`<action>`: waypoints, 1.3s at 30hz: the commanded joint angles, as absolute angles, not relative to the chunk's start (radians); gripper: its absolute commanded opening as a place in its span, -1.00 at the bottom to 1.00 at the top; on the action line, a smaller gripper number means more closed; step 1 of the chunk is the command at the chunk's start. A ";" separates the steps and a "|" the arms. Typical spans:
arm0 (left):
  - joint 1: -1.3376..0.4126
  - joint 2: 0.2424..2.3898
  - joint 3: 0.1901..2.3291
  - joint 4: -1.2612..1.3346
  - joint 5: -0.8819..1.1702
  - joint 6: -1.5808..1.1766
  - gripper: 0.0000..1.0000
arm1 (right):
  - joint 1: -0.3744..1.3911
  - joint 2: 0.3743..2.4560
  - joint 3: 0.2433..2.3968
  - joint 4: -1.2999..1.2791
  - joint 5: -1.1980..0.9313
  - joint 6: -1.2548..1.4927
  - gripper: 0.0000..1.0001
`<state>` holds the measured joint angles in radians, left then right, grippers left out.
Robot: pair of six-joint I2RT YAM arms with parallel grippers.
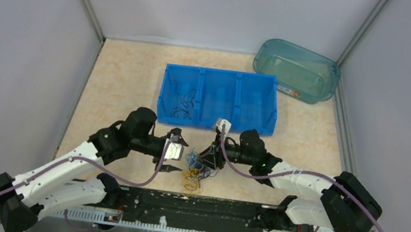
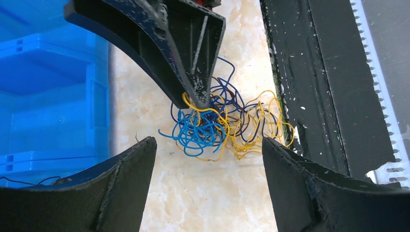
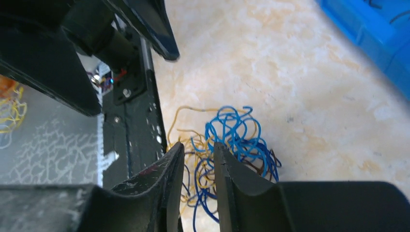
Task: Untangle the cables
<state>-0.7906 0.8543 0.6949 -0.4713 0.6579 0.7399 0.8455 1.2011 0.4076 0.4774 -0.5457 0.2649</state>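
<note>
Cables [image 1: 198, 174], a blue, yellow and dark tangle, lie on the bench [image 1: 123, 81] between both pincers. A blue bin [image 1: 232, 121] sits beyond them. Left pincer [image 2: 208, 141] is spread wide, just short of the tangle. Right pincer [image 3: 198, 147] is nearly pressed together with strands in its gap; grip unclear.

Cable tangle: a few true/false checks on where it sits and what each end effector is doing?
1. The cables lie on the table, outside the blue bin. True.
2. The left end effector is shut on a yellow wire. False: its jaws stand wide apart, holding nothing.
3. The right end effector has its fingertips down in the cables. True.
4. All three bin compartments are empty. False: the left compartment holds a few dark wires.
</note>
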 commanded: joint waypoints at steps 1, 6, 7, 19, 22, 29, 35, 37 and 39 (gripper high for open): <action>-0.798 0.845 0.716 -0.466 0.667 0.709 0.71 | 0.840 1.214 0.431 0.734 -0.592 0.344 -0.49; -0.797 0.853 0.716 -0.444 0.660 0.660 0.71 | 0.842 1.241 0.432 0.789 -0.584 0.395 -0.83; -0.797 0.854 0.715 -0.437 0.660 0.646 0.71 | 0.841 1.244 0.430 0.791 -0.586 0.401 -0.84; -0.796 0.966 0.686 -0.324 0.643 0.454 0.68 | 0.841 1.235 0.404 0.890 -0.589 0.467 -1.00; -0.796 1.001 0.716 -0.349 0.639 0.443 0.52 | 0.841 1.202 0.396 0.879 -0.588 0.465 -1.00; -0.795 1.006 0.735 -0.399 0.666 0.443 -0.09 | 0.841 1.152 0.357 0.864 -0.590 0.469 -1.00; -0.795 0.970 0.723 -0.359 0.665 0.418 0.04 | 0.842 1.137 0.337 0.873 -0.597 0.489 -1.00; -0.795 0.981 0.740 -0.355 0.687 0.399 0.19 | 0.841 1.142 0.341 0.875 -0.601 0.494 -1.00; -0.795 0.992 0.750 -0.356 0.723 0.397 0.25 | 0.841 1.150 0.347 0.879 -0.603 0.499 -1.00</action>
<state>-0.7902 0.9840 0.7025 -0.3782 0.6552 0.4274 0.8455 1.1625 0.3336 0.8024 -0.5812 0.4831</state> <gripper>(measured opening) 0.601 0.009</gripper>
